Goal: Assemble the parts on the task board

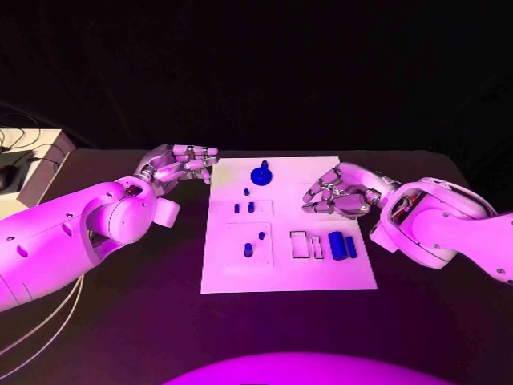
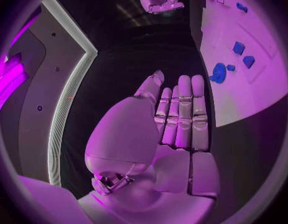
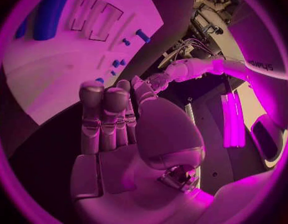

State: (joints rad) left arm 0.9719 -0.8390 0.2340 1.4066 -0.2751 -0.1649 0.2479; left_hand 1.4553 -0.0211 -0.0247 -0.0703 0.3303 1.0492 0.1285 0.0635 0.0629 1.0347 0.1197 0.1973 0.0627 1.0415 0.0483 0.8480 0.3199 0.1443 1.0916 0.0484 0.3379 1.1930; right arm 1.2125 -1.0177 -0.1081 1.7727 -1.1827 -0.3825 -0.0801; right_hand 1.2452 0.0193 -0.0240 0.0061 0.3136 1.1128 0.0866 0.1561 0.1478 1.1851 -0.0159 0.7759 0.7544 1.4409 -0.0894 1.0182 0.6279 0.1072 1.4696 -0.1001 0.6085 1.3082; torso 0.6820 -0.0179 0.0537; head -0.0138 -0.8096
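The white task board (image 1: 289,269) lies in the middle of the black table. On it are a round blue knob part (image 1: 261,174) at the far end, small blue pegs (image 1: 248,207) in the middle, and two long blue blocks (image 1: 343,245) beside empty slots (image 1: 300,245). My left hand (image 1: 185,166) hovers at the board's far left corner, and in the left wrist view the left hand (image 2: 175,119) holds nothing, fingers straight, near the knob part (image 2: 218,73). My right hand (image 1: 337,196) is over the board's right edge. The right hand (image 3: 113,124) is empty, fingers loosely bent.
A beige box (image 1: 37,172) with a dark device and cables sits at the table's far left. More cables (image 1: 31,337) trail off the near left. Bare table lies in front of the board and to its right.
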